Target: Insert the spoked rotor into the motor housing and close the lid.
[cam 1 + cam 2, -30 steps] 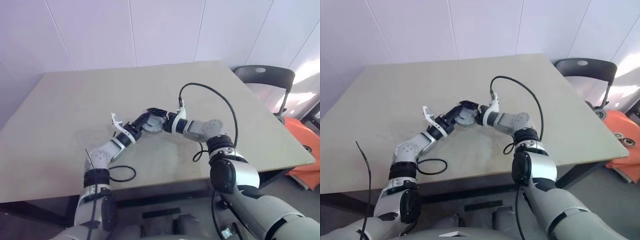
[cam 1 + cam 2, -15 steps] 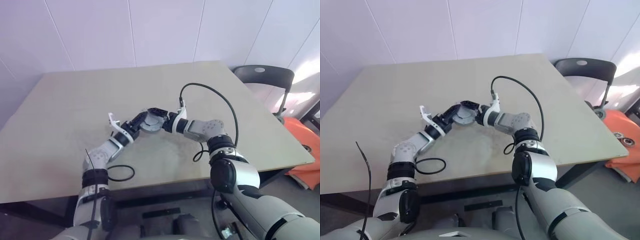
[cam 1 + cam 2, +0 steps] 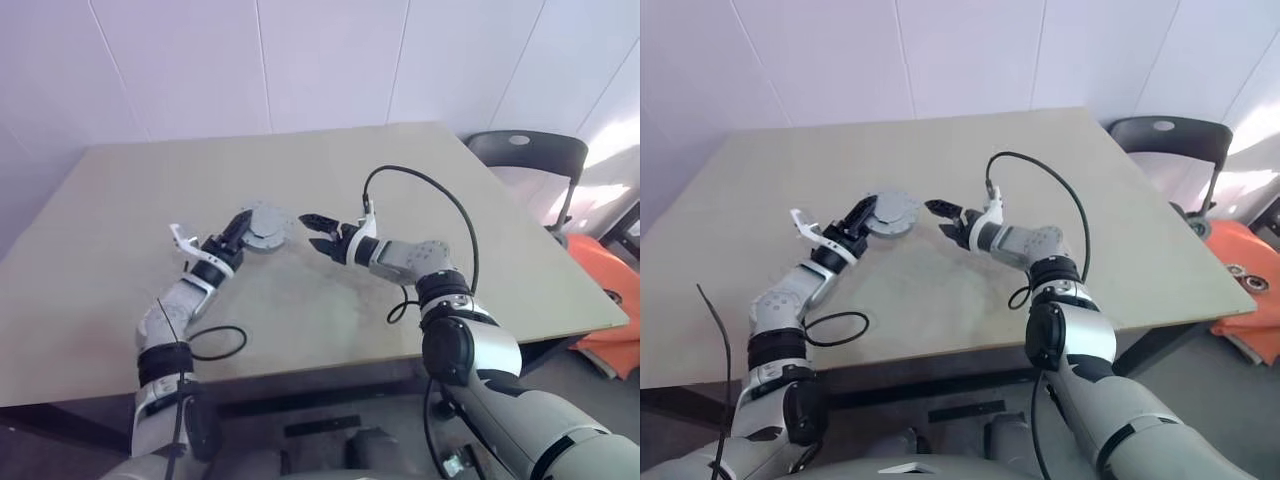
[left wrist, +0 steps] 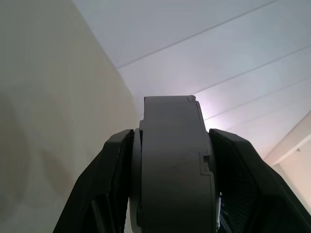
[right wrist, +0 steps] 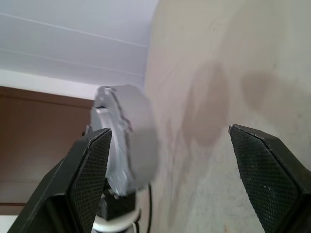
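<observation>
Left eye view: the left gripper (image 3: pixel 250 228) has its jaws pinching a thick grey round disc, read as the lid (image 3: pixel 266 223). The disc is near the right gripper (image 3: pixel 312 231), on that gripper's left and apart from it. It looks lifted off the table (image 3: pixel 420 160). The right gripper's jaws are spread with nothing between them, pointing toward the disc.

Right eye view: same layout, with a clear gap between the disc and the right gripper.

Left wrist view: the disc is seen edge-on, clamped on both flat faces by the two black fingers (image 4: pixel 114 184). It looks thick for a bare lid, so it could be the lid seated on the motor housing. I can't tell.

Right wrist view: the right gripper's own fingers (image 5: pixel 267 174) stand wide apart over bare table. The disc is beyond them, off to one side, in the other gripper's hold.

Progress, as a judgement: if the disc is the closed unit, the spoked rotor is inside and the task is about done. If it is only the lid, inserting the rotor and closing are still left. The frames don't settle which.

Versus one second ago: both grippers then met at the disc. Since then the left gripper has carried it off to the right gripper's left. The right gripper has stayed put and is now off the disc.
</observation>
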